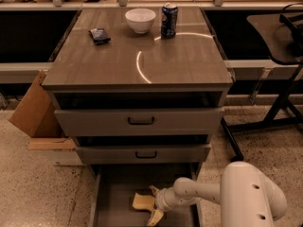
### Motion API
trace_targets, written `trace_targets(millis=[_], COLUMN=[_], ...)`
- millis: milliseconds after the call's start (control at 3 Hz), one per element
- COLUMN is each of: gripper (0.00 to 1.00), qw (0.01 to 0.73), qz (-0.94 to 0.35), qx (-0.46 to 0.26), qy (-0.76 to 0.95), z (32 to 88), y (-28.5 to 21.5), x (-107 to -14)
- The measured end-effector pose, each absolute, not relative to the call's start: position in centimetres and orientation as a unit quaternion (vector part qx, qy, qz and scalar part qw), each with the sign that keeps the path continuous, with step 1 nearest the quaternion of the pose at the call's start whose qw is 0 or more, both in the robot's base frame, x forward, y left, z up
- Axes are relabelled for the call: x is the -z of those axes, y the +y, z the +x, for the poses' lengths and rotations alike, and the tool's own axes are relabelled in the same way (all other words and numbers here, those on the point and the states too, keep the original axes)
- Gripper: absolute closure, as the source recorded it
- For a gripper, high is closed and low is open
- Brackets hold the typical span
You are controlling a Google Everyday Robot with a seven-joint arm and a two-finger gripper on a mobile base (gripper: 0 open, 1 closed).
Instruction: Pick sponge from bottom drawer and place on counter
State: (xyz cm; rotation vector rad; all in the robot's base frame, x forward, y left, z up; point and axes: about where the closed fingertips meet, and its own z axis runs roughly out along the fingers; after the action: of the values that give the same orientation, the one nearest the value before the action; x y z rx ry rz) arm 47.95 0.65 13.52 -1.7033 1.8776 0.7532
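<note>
The pale yellow sponge [141, 201] lies on the floor of the bottom drawer [113, 193], which is pulled open at the foot of the cabinet. My gripper [152, 205] is down in this drawer, at the sponge's right edge. It is open, with one finger behind the sponge's right end and the other in front of it. The sponge rests on the drawer floor. The counter [118, 60] is the glossy wood-grain cabinet top above.
On the counter stand a white bowl [140, 19], a blue soda can [169, 20] and a small dark packet [100, 35]. The two upper drawers [142, 122] are slightly ajar. A cardboard box [33, 112] leans at the left. A black stand [279, 74] is at the right.
</note>
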Motion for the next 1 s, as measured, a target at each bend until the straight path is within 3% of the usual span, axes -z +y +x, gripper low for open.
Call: trace_targets(millis=[667, 1000], gripper=[0.0, 0.18], qw=[0.258, 0.254], qz=[-0.612, -0.61], qx=[-0.255, -0.26], qy=[0.703, 0.704], z=[49.4, 49.8], y=[0.5, 1.5], x=[-11.8, -11.8])
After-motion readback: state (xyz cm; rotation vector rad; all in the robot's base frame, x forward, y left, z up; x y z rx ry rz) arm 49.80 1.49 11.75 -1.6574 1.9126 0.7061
